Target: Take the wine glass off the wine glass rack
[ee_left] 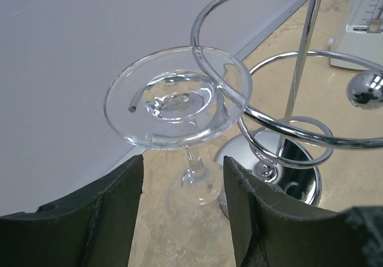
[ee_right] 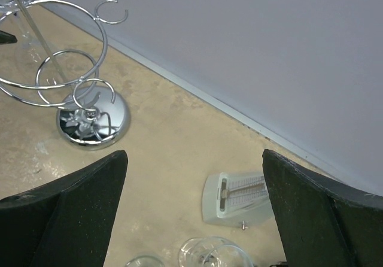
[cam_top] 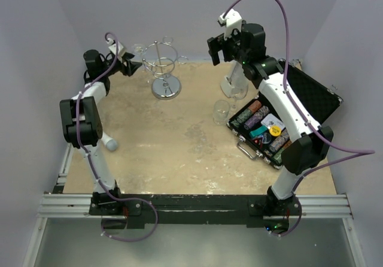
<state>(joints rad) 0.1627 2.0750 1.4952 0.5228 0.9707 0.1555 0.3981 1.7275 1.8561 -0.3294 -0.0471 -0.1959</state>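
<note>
far left, on a curled arm of the wine glass rack, hanging foot up: the wine glass. flanking its stem, spread apart, the left gripper; spread too, above the far-right metronome, the right gripper

We are in a robotics lab test cell: bare pale walls box in a single beige table on three sides. The left arm and the right arm are bolted to an aluminium rail at its near edge, and purple cables loop off them. The props we see are an unrelated assortment: a wine glass rack, a case of poker chips and a metronome.
</note>
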